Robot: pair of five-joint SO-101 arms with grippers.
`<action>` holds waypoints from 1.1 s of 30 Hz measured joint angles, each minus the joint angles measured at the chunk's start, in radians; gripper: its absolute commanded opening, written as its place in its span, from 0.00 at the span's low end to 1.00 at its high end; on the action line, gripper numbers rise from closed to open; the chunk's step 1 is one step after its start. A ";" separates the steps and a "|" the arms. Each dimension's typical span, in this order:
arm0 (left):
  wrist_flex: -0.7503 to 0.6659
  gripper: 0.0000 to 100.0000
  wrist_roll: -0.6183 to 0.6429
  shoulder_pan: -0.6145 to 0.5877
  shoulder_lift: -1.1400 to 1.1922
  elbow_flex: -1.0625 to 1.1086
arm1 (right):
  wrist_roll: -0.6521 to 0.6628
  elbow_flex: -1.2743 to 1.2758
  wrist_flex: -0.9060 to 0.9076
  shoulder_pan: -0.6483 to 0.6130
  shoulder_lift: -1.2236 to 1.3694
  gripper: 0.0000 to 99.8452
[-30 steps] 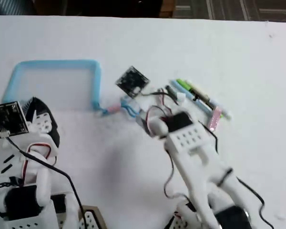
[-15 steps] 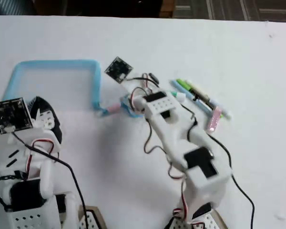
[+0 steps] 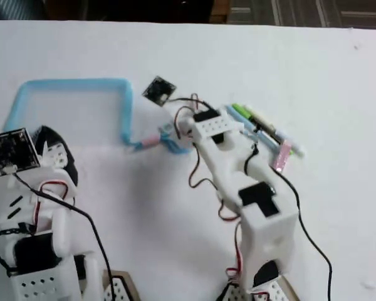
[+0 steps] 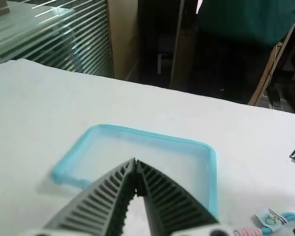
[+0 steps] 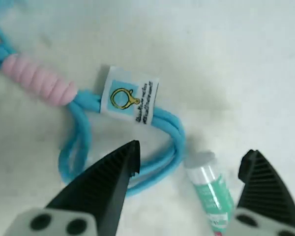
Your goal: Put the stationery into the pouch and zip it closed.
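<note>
Right gripper point(image 5: 191, 153) over looped blue cord point(image 5: 177, 132)

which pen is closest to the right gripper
The teal-green pen with the white cap: its capped end lies between the open right gripper's fingertips, beside the blue cord loop. The pink pen lies farther off.

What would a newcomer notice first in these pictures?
The light blue-rimmed clear pouch lies flat toward the table's left, its blue cord loop with a pink bead trailing off one corner. The right gripper hangs open over that cord, beside a cluster of coloured pens.
</note>
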 measured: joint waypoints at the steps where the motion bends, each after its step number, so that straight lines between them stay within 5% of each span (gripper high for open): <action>1: 0.000 0.02 0.000 -0.003 0.000 0.000 | 0.020 0.000 0.037 -0.003 -0.035 0.32; 7: 0.000 0.02 0.000 -0.005 0.000 0.002 | 0.124 -0.002 0.135 -0.003 -0.117 0.32; 13: 0.000 0.02 0.000 -0.005 0.000 0.002 | 0.146 -0.011 0.009 -0.003 0.040 0.32; 24: 0.000 0.02 0.000 -0.005 0.000 0.002 | 0.149 -0.393 0.084 -0.006 0.350 0.32; 31: 0.000 0.02 0.000 -0.005 0.000 0.002 | 0.150 -0.684 0.302 -0.006 0.505 0.00; 33: 0.000 0.03 0.000 -0.005 0.000 0.002 | 0.150 -0.744 0.338 -0.008 0.532 0.05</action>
